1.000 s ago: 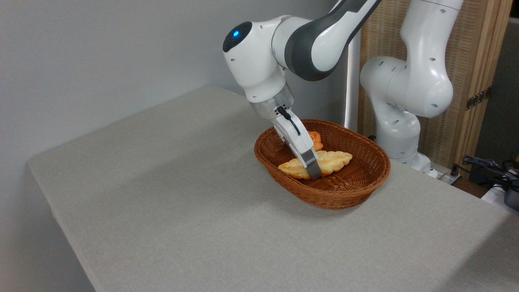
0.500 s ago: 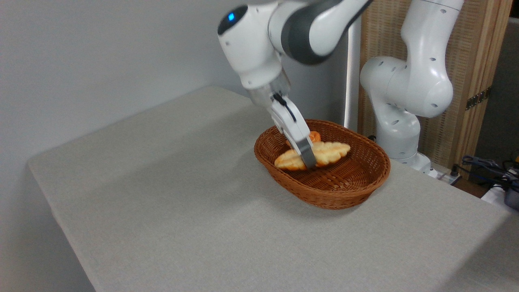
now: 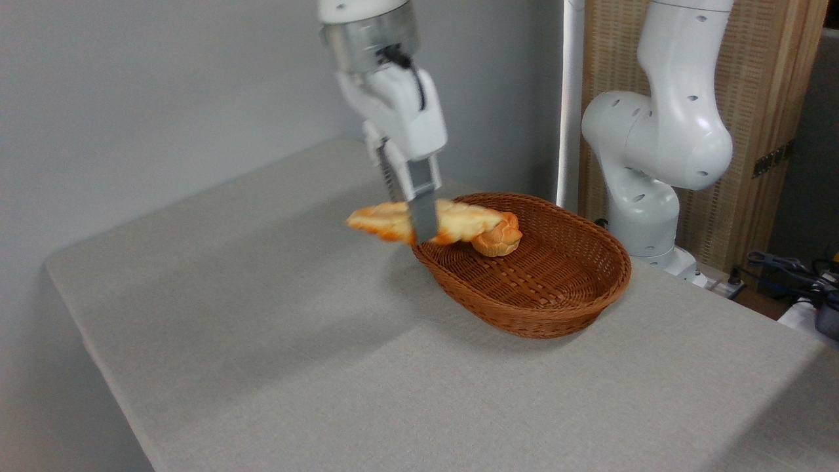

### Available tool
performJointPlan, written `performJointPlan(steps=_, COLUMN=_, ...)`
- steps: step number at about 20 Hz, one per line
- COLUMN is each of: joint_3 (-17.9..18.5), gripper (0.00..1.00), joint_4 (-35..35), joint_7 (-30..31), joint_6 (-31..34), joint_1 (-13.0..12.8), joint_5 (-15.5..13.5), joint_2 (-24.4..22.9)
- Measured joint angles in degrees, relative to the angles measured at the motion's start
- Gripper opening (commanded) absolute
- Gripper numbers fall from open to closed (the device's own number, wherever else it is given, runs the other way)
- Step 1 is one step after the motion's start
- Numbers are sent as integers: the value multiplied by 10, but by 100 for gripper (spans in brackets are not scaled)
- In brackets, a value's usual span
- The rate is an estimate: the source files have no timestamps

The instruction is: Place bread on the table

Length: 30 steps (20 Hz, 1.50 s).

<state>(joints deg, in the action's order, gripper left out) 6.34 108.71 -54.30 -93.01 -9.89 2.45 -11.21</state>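
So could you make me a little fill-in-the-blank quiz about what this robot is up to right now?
1. The gripper is shut on the long braided ____.
2. The bread hangs in the air above the left rim of the brown wicker ____.
3. The small round bun sits ____ the basket.
4. The basket stands on the grey-beige ____.

Missing words: bread; basket; inside; table
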Motion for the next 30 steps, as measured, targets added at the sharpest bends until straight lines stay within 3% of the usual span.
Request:
performJointPlan(steps=3, joint_3=0, gripper=100, joint_4=-22, joint_7=44, joint_6=-68, joint_1=0, joint_5=0, joint_2=75)
performJointPlan(steps=8, joint_3=0, gripper=100, joint_4=-32, joint_7=61, joint_6=-114, joint_1=0, joint_5=0, joint_2=134)
performJointPlan(steps=21, joint_3=7, gripper=100, joint_4=-46, joint_7=63, joint_6=-113, joint_1=3, joint_5=0, joint_2=125)
performJointPlan(steps=24, joint_3=-1, gripper=100, joint_4=-69, joint_7=97, joint_6=-88, joint_1=23, joint_5=-9, joint_2=105)
performJointPlan(steps=27, joint_3=-36, gripper=100, joint_4=-120, joint_7=106, joint_6=-25, joint_1=64, joint_5=-28, joint_2=90)
performJointPlan(steps=30, joint_3=-64, gripper=100, joint_4=-152, joint_7=110, joint_6=16, joint_1=82, joint_5=-33, joint_2=86)
